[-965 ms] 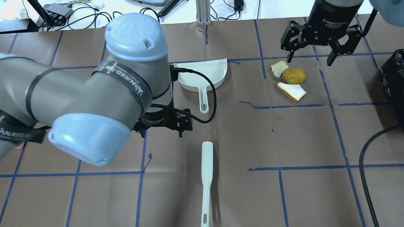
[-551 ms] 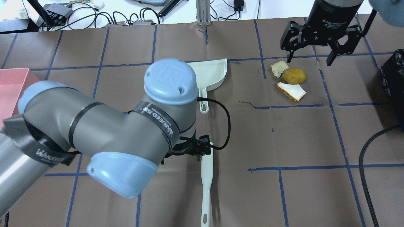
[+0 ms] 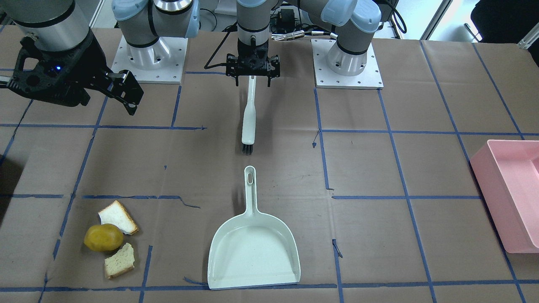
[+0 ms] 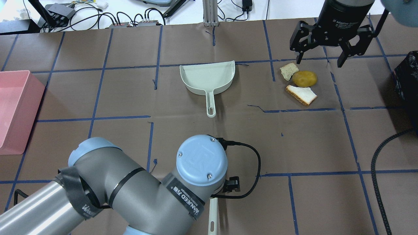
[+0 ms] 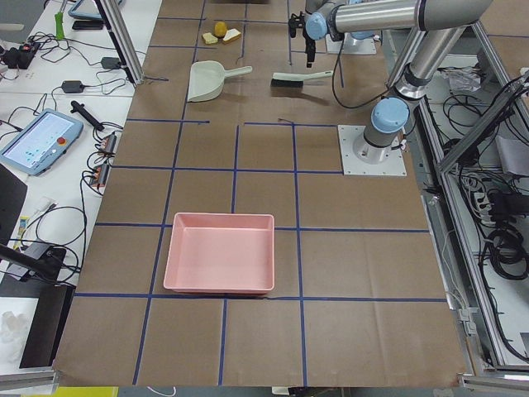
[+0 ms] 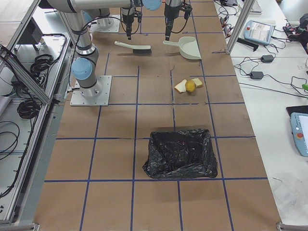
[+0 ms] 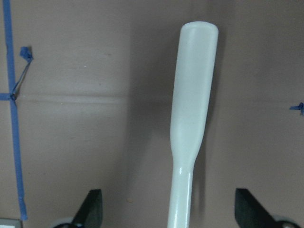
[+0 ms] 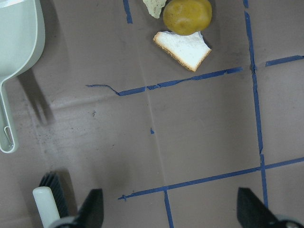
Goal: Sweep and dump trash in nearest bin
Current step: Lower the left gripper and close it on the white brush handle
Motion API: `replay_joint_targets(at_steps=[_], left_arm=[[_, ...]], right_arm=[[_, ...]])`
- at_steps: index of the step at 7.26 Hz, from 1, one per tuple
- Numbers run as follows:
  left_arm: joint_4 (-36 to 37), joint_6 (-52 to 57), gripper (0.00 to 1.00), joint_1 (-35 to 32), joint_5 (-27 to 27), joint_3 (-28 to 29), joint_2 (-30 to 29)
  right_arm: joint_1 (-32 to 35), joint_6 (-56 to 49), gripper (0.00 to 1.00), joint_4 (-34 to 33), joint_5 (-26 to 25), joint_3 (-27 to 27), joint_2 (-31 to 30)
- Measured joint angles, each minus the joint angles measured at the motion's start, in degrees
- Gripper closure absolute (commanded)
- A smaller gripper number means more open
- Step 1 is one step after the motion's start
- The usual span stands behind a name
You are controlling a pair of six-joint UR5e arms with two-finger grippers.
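The trash is two white bread pieces [image 4: 289,70] [image 4: 302,94] and a yellow-brown lump [image 4: 304,78], lying close together at the far right. They also show in the front view, bread [image 3: 118,216] and lump [image 3: 103,237]. My right gripper [image 4: 318,62] is open and empty, hanging high, nearer to my base than they are. A pale green dustpan [image 4: 207,78] lies mid-table. A white brush [image 3: 249,113] lies nearer to my base. My left gripper [image 3: 252,78] is open, with its fingers [image 7: 95,209] on either side of the brush handle [image 7: 192,109], not closed on it.
A pink bin [image 4: 16,111] stands at the left edge. A bin lined with a black bag [image 4: 406,78] stands at the right edge, close to the trash. A black cable [image 4: 378,182] hangs at the right. Cables and devices lie beyond the far edge.
My left arm has swung back from beside the dustpan toward my base, and its gripper is now over the brush handle. My right gripper has hardly moved.
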Motion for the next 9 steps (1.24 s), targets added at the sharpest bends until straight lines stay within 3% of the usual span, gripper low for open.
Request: replay_joint_targets(at_steps=[9], left_arm=[[13.0, -4.0, 0.06, -4.9, -0.5, -10.1, -0.6]], right_arm=[[0.0, 0.0, 0.0, 0.0, 0.0, -0.1, 0.0]])
